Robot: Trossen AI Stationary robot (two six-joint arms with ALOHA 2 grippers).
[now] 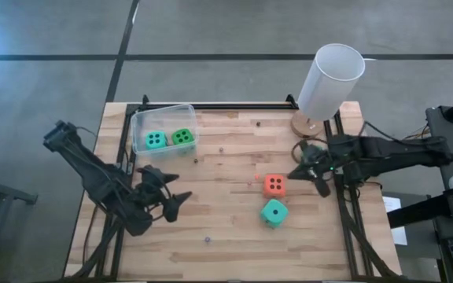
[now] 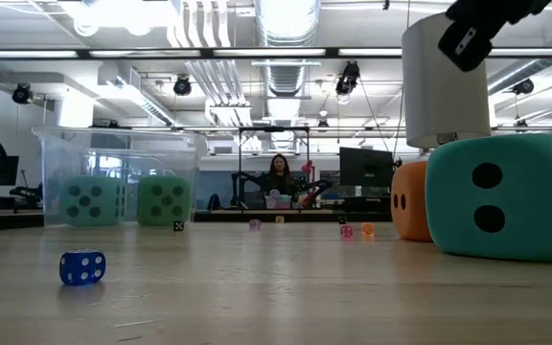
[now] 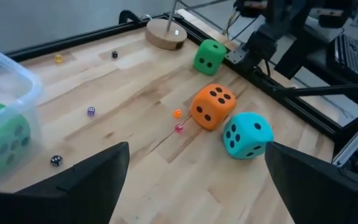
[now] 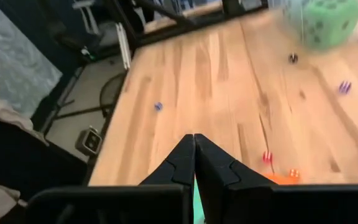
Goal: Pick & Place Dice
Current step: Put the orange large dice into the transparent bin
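Dice split between tub and open table

Your left gripper (image 1: 171, 200) hovers empty, fingers spread wide, near the table's left side. Behind it, the clear tub (image 1: 141, 119) holds a teal die and a green die (image 1: 182, 137). Right of centre, your orange die (image 1: 274, 185) and teal die (image 1: 274, 212) sit close together on the wood. Your right gripper (image 1: 318, 174) is pinched closed, holding nothing, just right of the orange one.
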